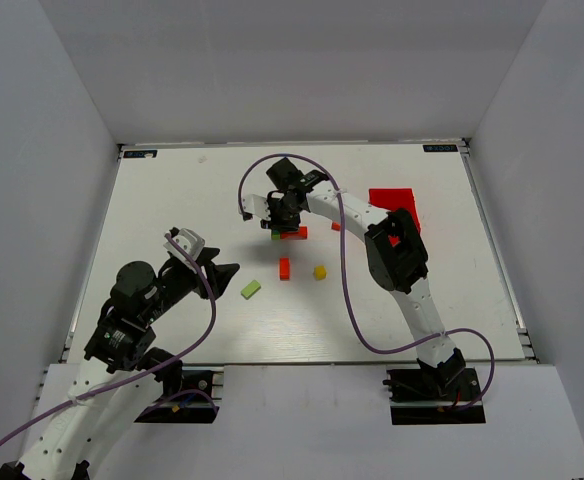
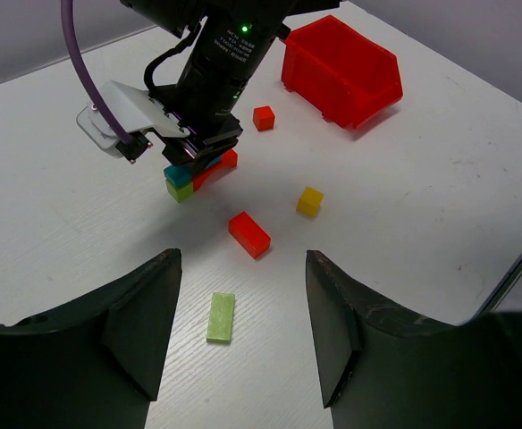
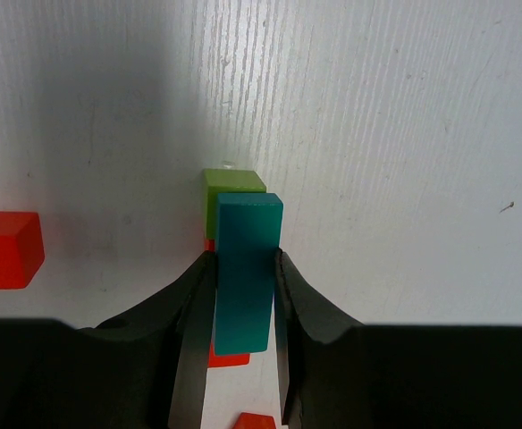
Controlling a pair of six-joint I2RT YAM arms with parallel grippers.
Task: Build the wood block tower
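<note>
The tower (image 2: 194, 179) stands at the table's middle: a lime green cube (image 2: 179, 190) and a red bar (image 2: 218, 168) at the bottom, with a teal bar (image 3: 245, 268) on top. My right gripper (image 3: 243, 259) is shut on the teal bar, which rests on or just above the lower blocks; it also shows in the top view (image 1: 284, 222). My left gripper (image 2: 243, 268) is open and empty, well above the table, near a flat lime green bar (image 2: 221, 317). Loose pieces are a red bar (image 2: 248, 234), a yellow cube (image 2: 310, 201) and a red cube (image 2: 263, 117).
A larger red plastic bin (image 1: 392, 205) stands to the right of the tower, behind the right arm's elbow. The right arm arches over the table's right half. Grey walls close in the table on three sides.
</note>
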